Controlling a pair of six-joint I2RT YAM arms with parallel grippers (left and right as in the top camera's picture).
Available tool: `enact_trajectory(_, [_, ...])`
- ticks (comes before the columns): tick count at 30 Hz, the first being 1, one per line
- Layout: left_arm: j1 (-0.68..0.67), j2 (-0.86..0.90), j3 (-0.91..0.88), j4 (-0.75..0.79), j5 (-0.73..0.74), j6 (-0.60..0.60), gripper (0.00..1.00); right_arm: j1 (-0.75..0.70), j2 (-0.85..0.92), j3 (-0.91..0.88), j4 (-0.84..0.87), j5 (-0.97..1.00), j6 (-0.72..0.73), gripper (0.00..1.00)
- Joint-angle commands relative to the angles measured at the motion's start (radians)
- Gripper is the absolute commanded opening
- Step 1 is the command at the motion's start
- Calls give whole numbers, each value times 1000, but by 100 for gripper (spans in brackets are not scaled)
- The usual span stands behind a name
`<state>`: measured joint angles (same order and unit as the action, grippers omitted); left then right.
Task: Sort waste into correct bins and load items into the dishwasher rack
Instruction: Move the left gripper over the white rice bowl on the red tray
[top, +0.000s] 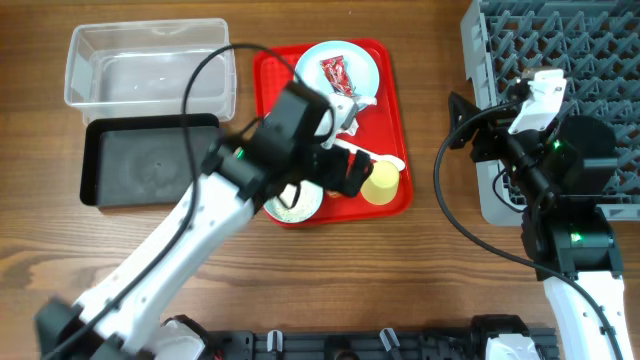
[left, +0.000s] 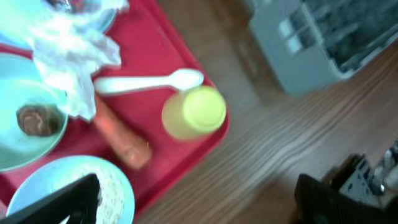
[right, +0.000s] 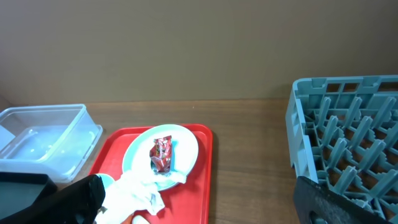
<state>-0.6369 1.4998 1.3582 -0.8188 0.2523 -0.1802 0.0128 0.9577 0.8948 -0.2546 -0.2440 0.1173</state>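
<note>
1. Two bins sit at the far left (side by side on the wooden table): the clear tub (top: 120, 65) farther back, and the black tray (top: 140, 160) touching its near edge.
2. Left gripper (left: 198, 186) hangs over the near edge of the red tray (top: 395, 110), fingers spread wide and holding nothing.
3. On that red tray, the pale blue plate (top: 360, 60) lies at the back with the red wrapper (top: 337, 72) on it.
4. Crumpled white tissue (left: 71, 50) spills off the plate's rim towards the middle of the tray.
5. Just beside the tissue lie the orange carrot piece (left: 121, 137) and the white spoon (left: 146, 82), with the yellow cup (left: 194, 112) standing near the spoon's bowl.
6. One bowl, seemingly the pale green bowl (left: 37, 149), holds the brown food lump (left: 31, 119); the light blue bowl (left: 74, 160) at the tray's near edge carries rice grains (left: 115, 193).
7. Right gripper (right: 196, 193) hovers by the rack's left side, fingers parted wide and empty.
8. Farthest right stands the grey dishwasher rack (top: 560, 40), well apart from the red tray.
</note>
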Motion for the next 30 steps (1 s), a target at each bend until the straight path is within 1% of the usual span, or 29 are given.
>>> enact_trajectory(1, [-8, 110, 56, -71, -26, 17, 100, 7, 2, 27, 0, -16, -13, 99])
enact_trajectory(7, [-9, 172, 55, -137, -15, 16, 100, 7, 2, 27, 0, -16, -13, 100])
enact_trajectory(13, [1, 178, 52, -148, -52, 6, 100, 7, 2, 27, -24, -16, -12, 100])
enact_trajectory(15, [1, 179, 44, -148, -113, -63, 100, 7, 2, 27, -40, -16, -12, 100])
enact_trajectory(18, [1, 184, 19, -146, -163, -140, 100, 7, 2, 27, -57, -16, -12, 100])
enact_trajectory(19, [1, 185, 1, -140, -182, -171, 100, 7, 2, 27, -61, -16, -12, 100])
enact_trajectory(21, [1, 186, -27, -121, -187, -196, 100, 7, 2, 27, -61, -16, -12, 100])
enact_trajectory(24, [-1, 186, -60, -76, -186, -195, 98, 7, 2, 27, -60, -16, -12, 100])
enact_trajectory(27, [-2, 186, -90, -34, -187, -195, 93, 7, 3, 27, -61, -16, -13, 100])
enact_trajectory(30, [-2, 192, -126, 7, -187, -195, 92, 7, 3, 27, -69, -16, -13, 100])
